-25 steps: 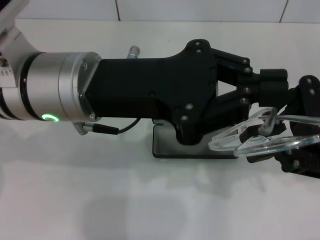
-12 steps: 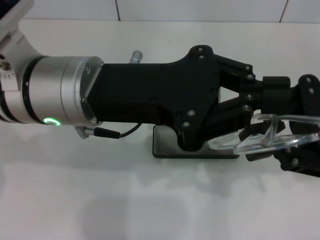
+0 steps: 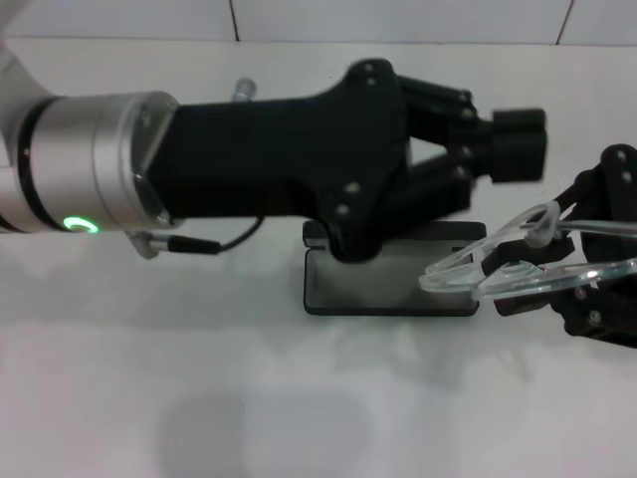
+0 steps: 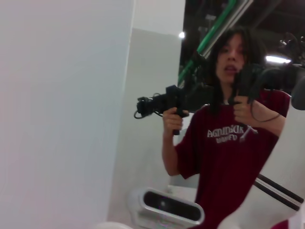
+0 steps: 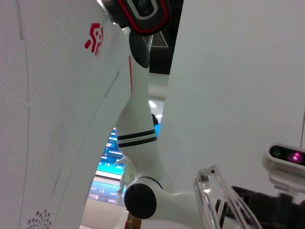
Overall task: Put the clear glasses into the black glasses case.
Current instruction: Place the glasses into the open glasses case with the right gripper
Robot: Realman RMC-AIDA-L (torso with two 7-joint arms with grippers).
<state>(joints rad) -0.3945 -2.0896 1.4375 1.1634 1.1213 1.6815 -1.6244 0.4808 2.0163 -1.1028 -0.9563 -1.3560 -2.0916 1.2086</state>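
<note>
The clear glasses (image 3: pixel 468 267) hang well above the table at the right, held by my right gripper (image 3: pixel 513 287), which is shut on them near the lens. They hover over the right end of the black glasses case (image 3: pixel 393 287), which lies open with its grey lining up. My left arm reaches across the middle of the head view. Its gripper (image 3: pixel 520 145) is shut with nothing in it, above and behind the glasses and apart from them. The right wrist view shows a clear piece of the glasses (image 5: pixel 208 194).
The white table (image 3: pixel 299 398) runs to a tiled wall at the back. A small grey cylinder (image 3: pixel 244 88) pokes out behind the left arm. In the left wrist view a person (image 4: pixel 228 143) holds hand controllers.
My left gripper has drawn back up and to the left, away from the glasses, uncovering more of the case. The glasses stay in the right gripper, nearly unmoved.
</note>
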